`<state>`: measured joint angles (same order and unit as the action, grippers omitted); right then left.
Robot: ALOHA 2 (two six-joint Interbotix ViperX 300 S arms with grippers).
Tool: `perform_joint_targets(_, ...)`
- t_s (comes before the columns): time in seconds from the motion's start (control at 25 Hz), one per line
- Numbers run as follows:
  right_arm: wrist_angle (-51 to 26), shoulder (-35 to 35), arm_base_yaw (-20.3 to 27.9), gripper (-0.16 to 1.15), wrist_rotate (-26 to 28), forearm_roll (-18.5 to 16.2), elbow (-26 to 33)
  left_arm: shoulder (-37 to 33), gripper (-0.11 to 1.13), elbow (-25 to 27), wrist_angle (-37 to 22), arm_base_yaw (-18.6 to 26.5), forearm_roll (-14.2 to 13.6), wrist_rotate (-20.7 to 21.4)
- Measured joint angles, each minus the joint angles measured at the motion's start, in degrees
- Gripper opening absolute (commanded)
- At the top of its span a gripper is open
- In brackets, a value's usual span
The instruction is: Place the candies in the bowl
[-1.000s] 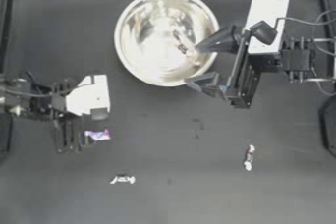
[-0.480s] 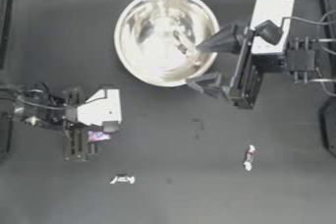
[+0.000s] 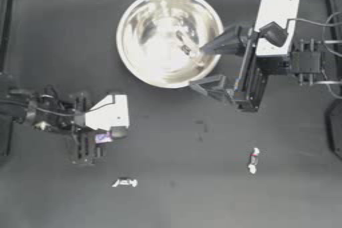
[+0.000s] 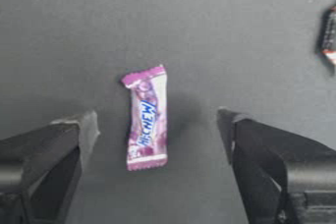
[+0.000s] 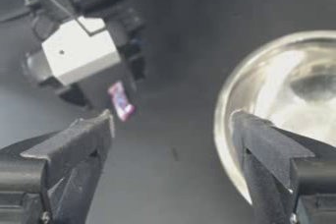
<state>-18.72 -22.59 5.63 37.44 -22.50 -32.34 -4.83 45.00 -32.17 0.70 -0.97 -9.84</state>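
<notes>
The left gripper point(image 4: 157, 134) hovered well clear of the bowl point(image 3: 168, 37), its fingers point(image 4: 49, 164) spread wide, with the purple candy point(image 4: 147, 118) lying flat on the desk point(image 3: 200, 192) between them, touching neither. The right gripper point(image 3: 200, 67) hung at the bowl's rim, fingers apart and empty. Two whitish candies point(image 3: 253, 160) lay farther from the bowl, well apart.

Polished, mirror-bright metal seen in the bowl point(image 3: 150, 9), glossy printed film on the purple candy wrapper point(image 4: 148, 118), matt dark surface on the bench point(image 3: 200, 197), matt black fingers point(image 4: 62, 149).
</notes>
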Motion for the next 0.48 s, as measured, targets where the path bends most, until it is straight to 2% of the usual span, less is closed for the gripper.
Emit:
perform_joint_targets(0.2, 0.3, 0.0, -0.1, 0.99, 0.0, 0.0, 0.0, 1.4, 1.02, 0.1, 0.1, -0.2, -0.2, 0.0)
perform_joint_targets(0.48, 1.3, 0.0, -0.1, 0.99, 0.1, 0.4, -0.6, 3.2, 1.01, -0.2, 0.4, -0.1, -2.0, -0.1)
